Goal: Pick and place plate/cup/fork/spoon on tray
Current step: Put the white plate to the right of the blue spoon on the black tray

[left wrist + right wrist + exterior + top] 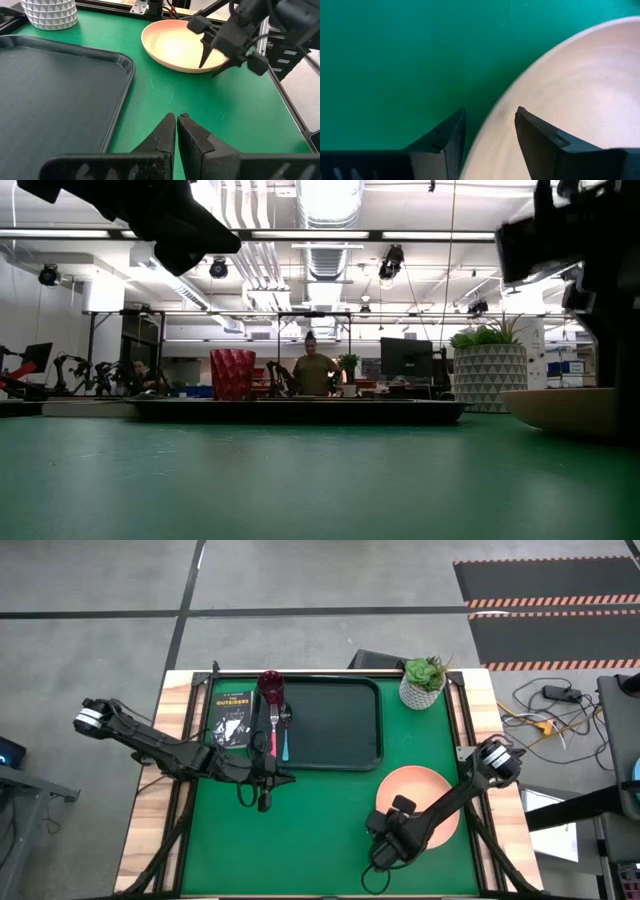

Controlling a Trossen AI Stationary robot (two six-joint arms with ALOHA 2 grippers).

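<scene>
The peach-orange plate (425, 802) lies on the green mat at the near right. My right gripper (385, 840) is open at its near-left rim (490, 130), with one finger over the plate's inside and one outside. My left gripper (265, 798) is shut and empty, over the mat just off the near left corner of the dark tray (335, 725). The dark red cup (271, 687) stands at the tray's far left corner. The fork (273, 728) and the blue-handled spoon (285, 743) lie side by side at the tray's left edge.
A black book (232, 718) lies left of the tray. A white pot with a green plant (424, 682) stands at the far right, beyond the plate. Bare green mat spreads between the two grippers. A person (312, 370) stands in the room behind the table.
</scene>
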